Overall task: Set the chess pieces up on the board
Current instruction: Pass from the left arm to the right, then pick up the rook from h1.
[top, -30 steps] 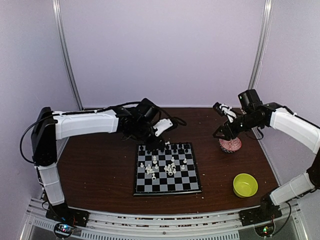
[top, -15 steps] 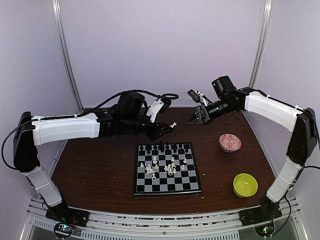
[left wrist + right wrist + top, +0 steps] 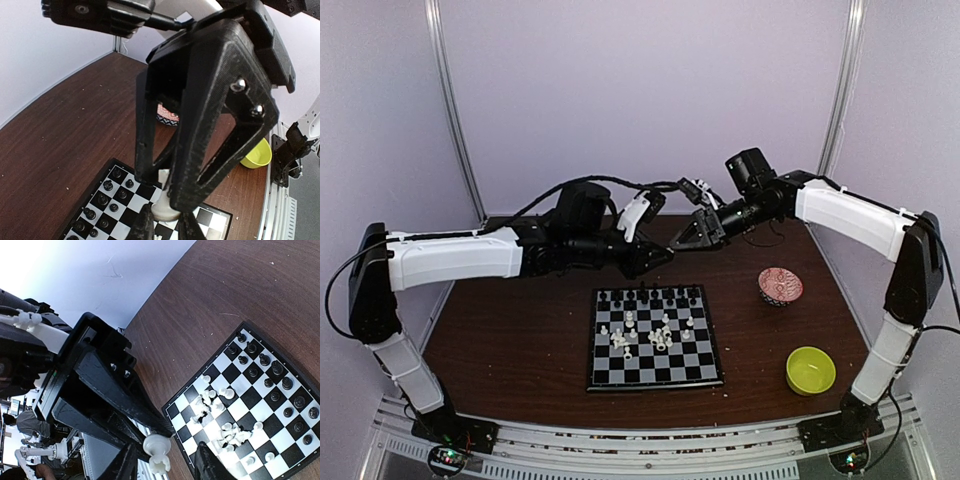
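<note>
High over the back of the table my two grippers meet tip to tip. My left gripper point(image 3: 660, 258) point(image 3: 167, 227) is shut on a white chess piece point(image 3: 165, 207) point(image 3: 156, 447), held by its base. My right gripper point(image 3: 686, 238) point(image 3: 165, 462) is open, its fingers point(image 3: 200, 125) on either side of that piece with gaps showing. Below lies the board point(image 3: 655, 375) point(image 3: 231, 373). Black chess pieces point(image 3: 650, 296) point(image 3: 272, 370) stand along its far rows. White ones point(image 3: 642, 335) point(image 3: 210, 402) lie jumbled in its middle.
A red-patterned bowl point(image 3: 780, 286) point(image 3: 167, 114) stands to the right of the board, and a yellow-green bowl point(image 3: 810, 370) point(image 3: 257, 155) sits nearer the front right. Pale crumbs dot the brown tabletop point(image 3: 510, 340). Cables loop behind the left arm.
My right arm swung left from above the red bowl to the left gripper, its jaws narrowing. My left arm rose from the board's far edge with the white piece.
</note>
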You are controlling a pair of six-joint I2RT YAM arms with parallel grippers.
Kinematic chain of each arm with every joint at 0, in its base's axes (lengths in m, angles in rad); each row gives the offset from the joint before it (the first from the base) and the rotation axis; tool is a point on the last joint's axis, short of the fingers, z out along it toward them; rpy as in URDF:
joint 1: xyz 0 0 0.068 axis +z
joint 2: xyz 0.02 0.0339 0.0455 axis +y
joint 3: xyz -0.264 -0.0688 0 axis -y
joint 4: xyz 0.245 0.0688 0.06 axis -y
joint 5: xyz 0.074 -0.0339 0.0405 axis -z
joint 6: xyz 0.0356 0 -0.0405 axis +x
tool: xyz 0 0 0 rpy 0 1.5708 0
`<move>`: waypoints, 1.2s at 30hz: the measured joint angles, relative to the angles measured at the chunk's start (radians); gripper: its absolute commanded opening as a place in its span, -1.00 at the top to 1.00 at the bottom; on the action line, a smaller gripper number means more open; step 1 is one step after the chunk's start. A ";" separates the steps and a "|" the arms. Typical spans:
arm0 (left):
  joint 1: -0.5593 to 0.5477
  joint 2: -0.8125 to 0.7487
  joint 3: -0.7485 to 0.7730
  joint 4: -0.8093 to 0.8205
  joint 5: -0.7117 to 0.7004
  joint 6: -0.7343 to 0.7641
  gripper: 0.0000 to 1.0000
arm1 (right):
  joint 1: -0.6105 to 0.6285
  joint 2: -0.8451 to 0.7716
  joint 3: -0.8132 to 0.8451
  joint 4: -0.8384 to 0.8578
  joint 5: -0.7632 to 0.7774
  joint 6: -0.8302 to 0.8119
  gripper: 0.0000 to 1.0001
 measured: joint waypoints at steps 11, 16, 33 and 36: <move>-0.004 0.000 -0.013 0.012 0.000 -0.003 0.73 | 0.004 0.002 -0.018 0.047 -0.032 0.039 0.87; -0.004 0.006 -0.016 0.009 -0.002 -0.008 0.36 | 0.003 0.000 -0.045 0.076 -0.040 0.049 0.93; 0.043 -0.163 0.007 -0.322 -0.162 0.183 0.03 | 0.048 -0.338 -0.377 0.027 0.374 -0.386 0.93; 0.122 -0.171 0.041 -0.344 -0.188 0.210 0.05 | 0.111 -0.368 -0.491 0.054 0.447 -0.464 0.93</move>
